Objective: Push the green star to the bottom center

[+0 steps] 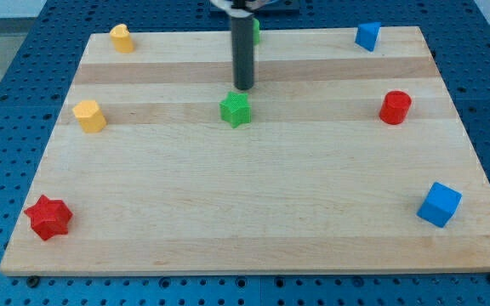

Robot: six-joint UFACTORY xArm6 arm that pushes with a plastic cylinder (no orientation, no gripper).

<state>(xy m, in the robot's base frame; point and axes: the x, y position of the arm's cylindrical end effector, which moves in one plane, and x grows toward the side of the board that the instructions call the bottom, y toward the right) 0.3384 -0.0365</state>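
Note:
The green star (236, 110) lies on the wooden board (253, 212), a little above the board's middle. My tip (243, 87) is the lower end of the dark rod and stands just above the star in the view, slightly to its right, with a small gap between them. A second green block (255, 31) shows partly behind the rod at the view's top; its shape cannot be made out.
A yellow block (122, 38) sits at the top left and another yellow block (89, 116) at the left. A red star (48, 218) lies bottom left. A blue block (367, 36) is top right, a red cylinder (395, 108) right, a blue cube (439, 205) bottom right.

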